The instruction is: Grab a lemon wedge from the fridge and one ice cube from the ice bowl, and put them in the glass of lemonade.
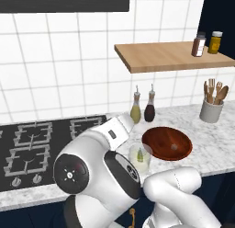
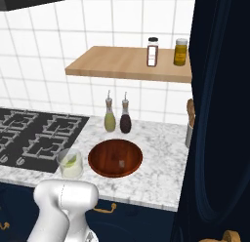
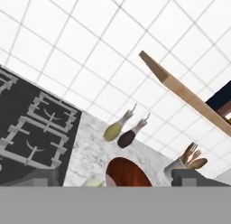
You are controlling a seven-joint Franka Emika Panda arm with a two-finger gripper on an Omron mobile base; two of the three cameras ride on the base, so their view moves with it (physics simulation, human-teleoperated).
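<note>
Fingers [image 3: 184, 177] spread wide away from ice bowl [image 3: 127, 172].

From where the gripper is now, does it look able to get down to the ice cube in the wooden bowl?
Probably yes. The gripper is open, and the ice cube lies alone in the uncovered ice bowl. The glass of lemonade stands beside it, not over it.

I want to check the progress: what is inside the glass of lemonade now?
Inside the glass of lemonade a lemon wedge sits in the pale liquid. No ice cube is visible in it; one ice cube lies in the ice bowl.
</note>
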